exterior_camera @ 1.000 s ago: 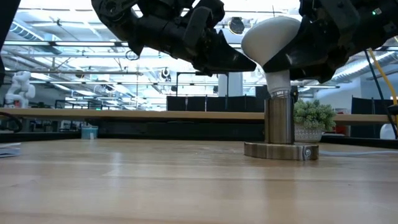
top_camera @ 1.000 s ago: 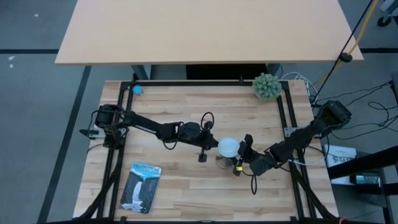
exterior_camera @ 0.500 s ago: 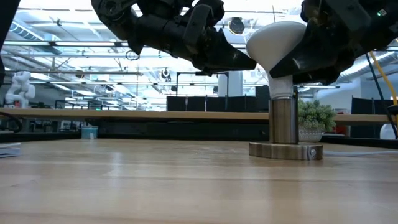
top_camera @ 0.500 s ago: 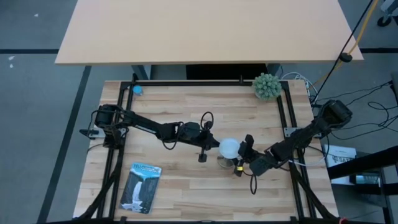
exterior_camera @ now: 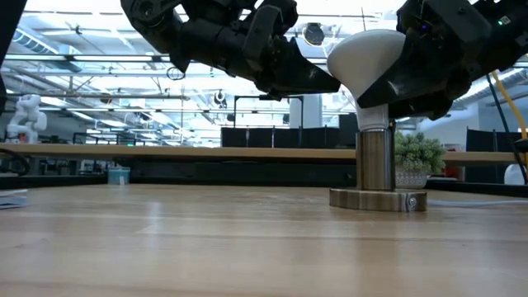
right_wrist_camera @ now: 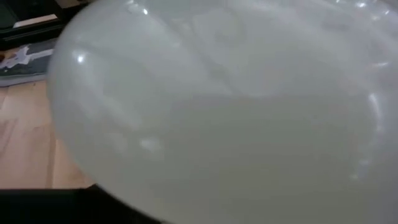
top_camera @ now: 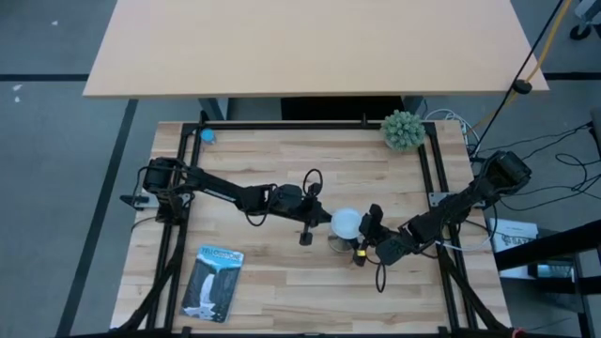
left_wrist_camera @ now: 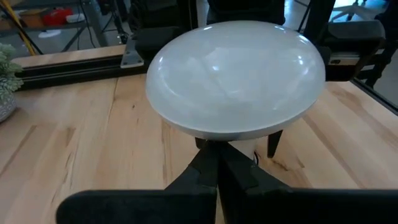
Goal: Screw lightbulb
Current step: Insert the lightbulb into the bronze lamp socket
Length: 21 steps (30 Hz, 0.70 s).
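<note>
Frosted white lightbulb [exterior_camera: 369,54] sits neck-down in the metal socket post [exterior_camera: 374,158], whose round flat base [exterior_camera: 378,199] rests on the wooden table [exterior_camera: 206,239]. Globe leans slightly off the post's axis in the low view; thread seating cannot be judged from here.

Right hand [top_camera: 367,231] is at the bulb: its dark body wraps the far and lower side of the globe, and its wrist view is filled by the frosted surface. Fingers stand part open around the globe. Whether they press on it or have just let go for a regrip, I cannot tell. Part-open stance fits the taper below the globe's widest part; holding there gives purchase for turning.

Left hand [top_camera: 306,232] is clenched, empty, tips together, hovering just beside the bulb on the opposite side, above the table and not touching the globe. Judged role: standing by, perhaps to steady the socket.

Room: both arms converge on the bulb from either side, so clearance around the globe is tight; wrist rotation by the right arm has little margin toward the left fingertips. Table in front of the base is open. Small green plant [top_camera: 402,130] stands well apart near the far corner; packaging card [top_camera: 213,282] lies well apart near the front edge.
</note>
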Each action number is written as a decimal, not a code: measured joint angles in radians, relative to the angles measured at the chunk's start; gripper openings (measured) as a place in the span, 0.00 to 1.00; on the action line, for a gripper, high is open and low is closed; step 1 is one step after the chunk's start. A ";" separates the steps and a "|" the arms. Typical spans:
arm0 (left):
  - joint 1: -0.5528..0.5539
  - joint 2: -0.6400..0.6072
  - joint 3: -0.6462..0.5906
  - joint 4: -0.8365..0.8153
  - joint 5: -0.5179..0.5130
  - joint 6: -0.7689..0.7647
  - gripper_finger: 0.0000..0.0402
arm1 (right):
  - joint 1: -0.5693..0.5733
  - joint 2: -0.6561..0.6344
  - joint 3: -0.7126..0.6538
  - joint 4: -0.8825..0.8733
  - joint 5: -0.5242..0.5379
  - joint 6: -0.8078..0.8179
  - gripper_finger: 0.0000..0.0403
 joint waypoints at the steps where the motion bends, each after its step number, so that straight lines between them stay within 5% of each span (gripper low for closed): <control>1: 0.000 0.000 0.000 0.000 0.000 0.000 0.00 | 0.000 0.000 0.000 -0.001 0.001 -0.005 0.62; 21: 0.015 0.000 0.000 -0.001 0.000 0.000 0.00 | 0.016 0.000 0.000 -0.017 -0.026 -0.021 0.66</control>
